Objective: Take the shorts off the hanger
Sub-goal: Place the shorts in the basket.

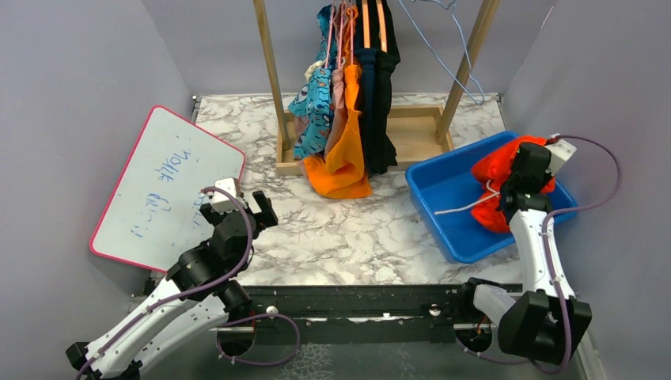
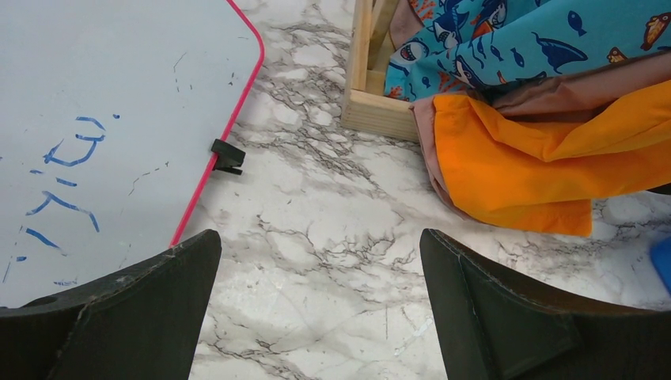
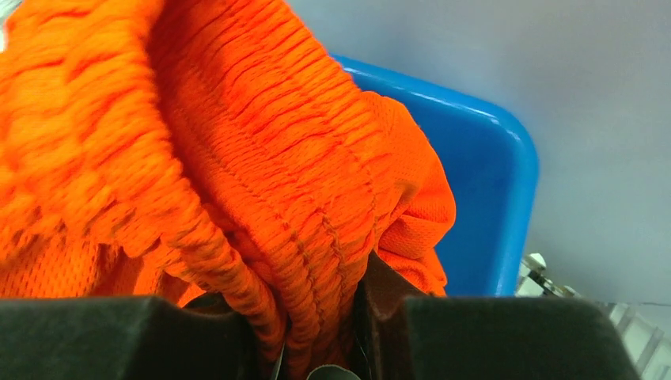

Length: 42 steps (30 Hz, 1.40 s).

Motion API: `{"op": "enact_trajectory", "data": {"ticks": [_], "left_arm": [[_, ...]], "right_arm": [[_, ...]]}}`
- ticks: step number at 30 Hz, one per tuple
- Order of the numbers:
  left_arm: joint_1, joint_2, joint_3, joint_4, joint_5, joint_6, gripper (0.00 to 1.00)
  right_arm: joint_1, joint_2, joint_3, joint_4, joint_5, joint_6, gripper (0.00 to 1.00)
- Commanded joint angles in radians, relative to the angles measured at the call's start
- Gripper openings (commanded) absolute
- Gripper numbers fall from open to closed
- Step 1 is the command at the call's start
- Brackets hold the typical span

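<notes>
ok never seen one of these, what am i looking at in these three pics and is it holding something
These are two robot arms bolted at the near edge of a marble table. The wide picture comes from a fixed camera above and behind them; the other two come from cameras on the arms' wrists.

At the back stands a wooden rack with several shorts hanging on it: blue fish-print shorts, bright orange shorts and dark shorts. A whiteboard leans at the left, and a blue bin sits at the right.

The left tool is open and holds nothing, hovering over the table. The right tool is pinched on the elastic waistband of the red-orange shorts, over the bin.
</notes>
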Motion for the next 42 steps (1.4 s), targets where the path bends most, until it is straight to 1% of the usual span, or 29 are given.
{"op": "enact_trajectory", "data": {"ticks": [1,4,7,11,14,20,23,26,30,31,32,34,37,39,42], "left_arm": [[0.005,0.004,-0.002,0.008,0.014,0.000,0.99],[0.004,0.009,0.000,0.008,0.019,0.001,0.99],[0.006,0.009,-0.001,0.008,0.019,0.001,0.99],[0.006,0.011,-0.002,0.011,0.026,0.003,0.99],[0.007,0.013,-0.002,0.011,0.027,0.003,0.99],[0.006,0.014,-0.003,0.012,0.032,0.002,0.99],[0.007,0.014,-0.003,0.013,0.030,0.001,0.99],[0.006,0.012,-0.005,0.012,0.029,0.001,0.99],[0.007,0.014,-0.005,0.012,0.032,-0.001,0.99],[0.008,0.013,-0.005,0.013,0.032,0.000,0.99],[0.007,0.014,-0.005,0.013,0.032,0.000,0.99],[0.008,0.014,-0.005,0.012,0.031,0.000,0.99],[0.008,0.014,-0.005,0.012,0.031,0.000,0.99],[0.007,0.013,-0.005,0.014,0.032,0.002,0.99],[0.008,0.016,-0.005,0.014,0.035,0.003,0.99]], "right_arm": [[-0.091,0.002,0.043,0.009,-0.143,0.054,0.01],[-0.092,0.014,0.055,-0.007,-0.144,0.044,0.01],[-0.092,0.014,0.023,0.022,-0.086,0.048,0.02],[-0.092,0.053,-0.011,0.053,-0.159,0.075,0.01],[-0.092,0.117,-0.026,0.092,-0.147,0.048,0.02],[-0.092,0.273,0.037,0.130,-0.140,-0.024,0.06],[-0.092,0.354,0.088,0.084,-0.129,-0.036,0.07],[-0.093,0.424,0.110,0.089,-0.058,-0.044,0.07],[-0.093,0.486,0.129,0.127,-0.015,-0.075,0.10],[-0.094,0.497,0.130,0.137,0.007,-0.082,0.14],[-0.095,0.506,0.134,0.140,0.029,-0.079,0.20],[-0.094,0.515,0.146,0.144,0.023,-0.094,0.31],[-0.095,0.526,0.154,0.138,0.019,-0.109,0.52],[-0.094,0.519,0.167,0.110,0.010,-0.093,0.58],[-0.095,0.482,0.189,0.043,-0.047,-0.057,0.67]]}}
